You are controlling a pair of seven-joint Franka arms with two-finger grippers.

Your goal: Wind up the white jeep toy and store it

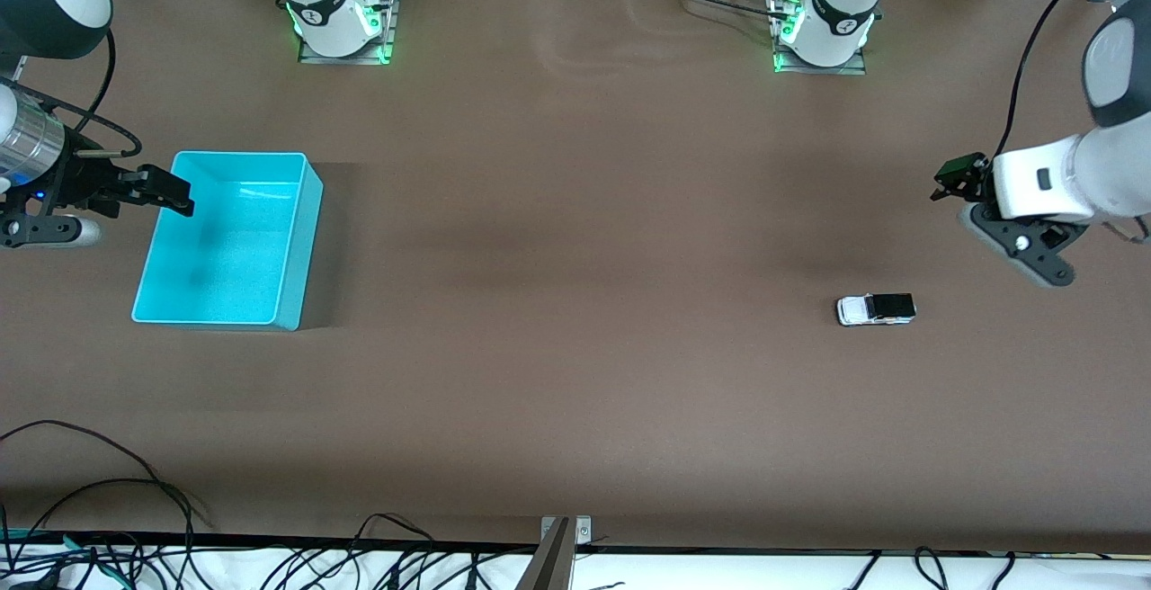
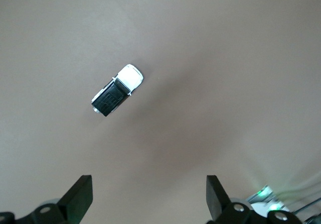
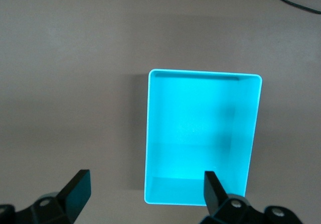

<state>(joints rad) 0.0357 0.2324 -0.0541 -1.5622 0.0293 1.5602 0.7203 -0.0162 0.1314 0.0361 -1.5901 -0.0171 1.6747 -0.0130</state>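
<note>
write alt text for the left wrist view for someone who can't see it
A tiny white jeep toy with a black rear section sits alone on the brown table, set diagonally in the picture. The left pincer hangs above with its two dark fingertips spread apart, holding nothing.

White arms w/ black joints, green-lit bases, red buttons, black pincer fingers (image 2: pixel 80 196).

The left gripper (image 1: pixel 951 178) hung in the air at the left arm's end of the table, its fingers (image 2: pixel 80 196) spread wide apart and holding nothing. The right gripper (image 1: pixel 166 192) hung at the right arm's end, fingers (image 3: pixel 214 189) likewise spread and empty, wrist pointing downward.
</note>
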